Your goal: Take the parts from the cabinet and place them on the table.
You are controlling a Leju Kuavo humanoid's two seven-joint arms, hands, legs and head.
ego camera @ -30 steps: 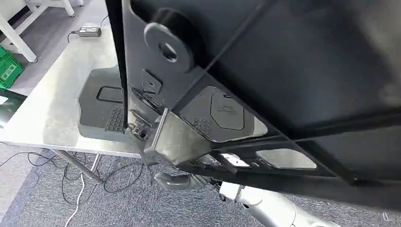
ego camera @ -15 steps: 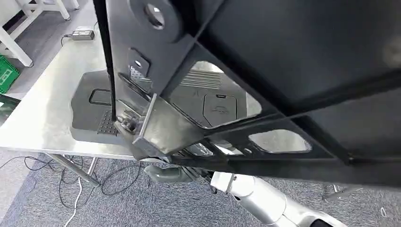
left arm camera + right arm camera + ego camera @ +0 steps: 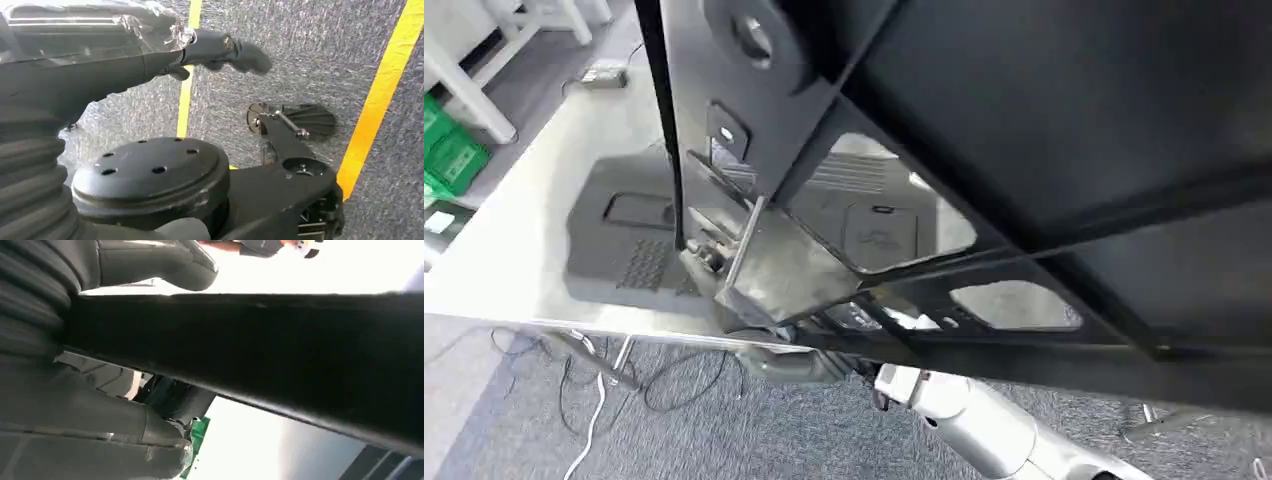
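The right hand [image 3: 100, 390] grips a large black frame [image 3: 1024, 120], its thumb on one side of a frame bar and its fingers [image 3: 155, 262] wrapped over the other. The frame is held up close to the head camera, tilted, above the steel table [image 3: 514, 250]. Through its openings a grey moulded part [image 3: 644, 240] shows, lying flat on the table. The left hand [image 3: 220, 47] hangs over grey carpet with yellow lines; it is fully open and holds nothing.
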